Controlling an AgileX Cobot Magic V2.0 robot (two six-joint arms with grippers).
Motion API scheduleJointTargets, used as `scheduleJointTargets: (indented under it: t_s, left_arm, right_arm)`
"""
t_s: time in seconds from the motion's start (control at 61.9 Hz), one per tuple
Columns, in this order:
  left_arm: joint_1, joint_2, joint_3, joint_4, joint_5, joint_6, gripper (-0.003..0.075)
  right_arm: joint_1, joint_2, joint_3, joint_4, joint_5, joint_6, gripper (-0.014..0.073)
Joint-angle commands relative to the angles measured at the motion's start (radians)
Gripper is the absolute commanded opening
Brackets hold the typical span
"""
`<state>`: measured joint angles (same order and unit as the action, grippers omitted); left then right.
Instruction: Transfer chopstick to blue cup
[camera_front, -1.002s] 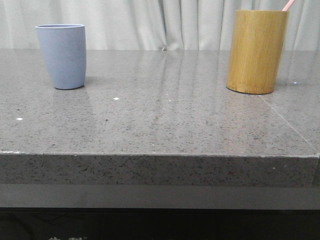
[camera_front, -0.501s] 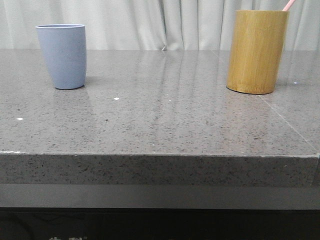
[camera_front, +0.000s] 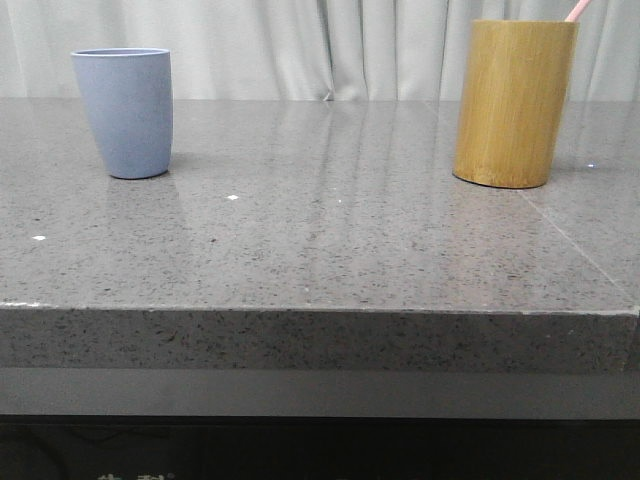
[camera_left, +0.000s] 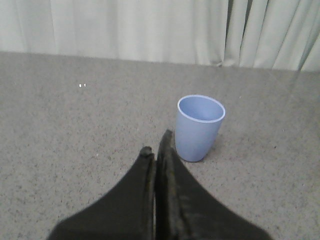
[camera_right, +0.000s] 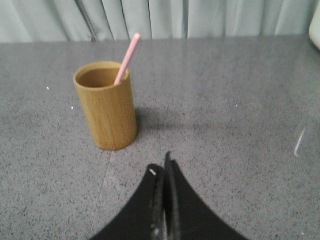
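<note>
The blue cup (camera_front: 124, 112) stands upright and empty at the far left of the table; it also shows in the left wrist view (camera_left: 198, 127). A pale pink chopstick (camera_right: 127, 59) leans in the bamboo cylinder (camera_right: 105, 104), which stands at the far right in the front view (camera_front: 512, 103), where only the chopstick's tip (camera_front: 577, 10) shows. My left gripper (camera_left: 156, 150) is shut and empty, just short of the blue cup. My right gripper (camera_right: 162, 162) is shut and empty, short of the bamboo cylinder. Neither gripper shows in the front view.
The grey stone table (camera_front: 320, 240) ends in a front edge near the camera. A pale curtain (camera_front: 320, 45) hangs behind it. A white object's edge (camera_right: 316, 27) shows at the side of the right wrist view.
</note>
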<state>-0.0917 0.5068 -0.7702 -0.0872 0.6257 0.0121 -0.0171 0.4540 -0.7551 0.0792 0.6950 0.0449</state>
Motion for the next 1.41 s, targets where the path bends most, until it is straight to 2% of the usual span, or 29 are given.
scheduleJointTargets:
  t_s: [0.0, 0.404, 0.485, 0.533, 0.598, 0.695, 0.776, 0.824, 1.002, 1.244, 1.39]
  left_arm:
    - [-0.007, 0.046, -0.033, -0.009, -0.041, -0.012, -0.0019]
    - [-0.007, 0.156, -0.033, -0.011, -0.017, -0.005, -0.0018]
    - [-0.007, 0.166, -0.033, -0.011, -0.014, 0.012, -0.0004]
    - [-0.007, 0.168, -0.033, -0.011, -0.013, 0.015, 0.0034]
    - [-0.007, 0.173, -0.033, -0.011, -0.013, 0.032, 0.0129]
    - [-0.007, 0.177, -0.033, -0.011, -0.013, 0.032, 0.0319]
    - [-0.007, 0.184, -0.033, -0.011, -0.019, 0.032, 0.0436]
    - [-0.007, 0.195, -0.035, -0.011, -0.025, 0.034, 0.0469]
    - [-0.007, 0.281, -0.098, -0.011, -0.032, 0.063, 0.0461]
    - [-0.009, 0.492, -0.309, -0.011, 0.046, 0.090, 0.0461]
    - [-0.056, 0.618, -0.438, -0.011, 0.057, 0.111, 0.0461]
  right_arm:
    - [-0.005, 0.053, -0.034, -0.011, -0.047, -0.005, -0.0067]
    - [-0.004, 0.138, -0.034, -0.010, 0.080, -0.039, -0.0048]
    - [-0.004, 0.141, -0.034, -0.010, 0.104, -0.059, 0.0043]
    - [-0.004, 0.141, -0.034, -0.010, 0.113, -0.068, 0.0117]
    - [-0.004, 0.141, -0.034, -0.010, 0.124, -0.069, 0.0290]
    - [-0.004, 0.141, -0.034, -0.010, 0.127, -0.069, 0.0510]
    - [-0.004, 0.141, -0.034, -0.003, 0.128, -0.069, 0.0601]
    - [-0.004, 0.141, -0.034, -0.003, 0.128, -0.069, 0.0608]
    - [-0.004, 0.141, -0.034, 0.002, 0.131, -0.069, 0.0600]
    - [-0.004, 0.141, -0.034, 0.005, 0.133, -0.069, 0.0600]
    - [-0.004, 0.141, -0.034, 0.005, 0.133, -0.069, 0.0600]
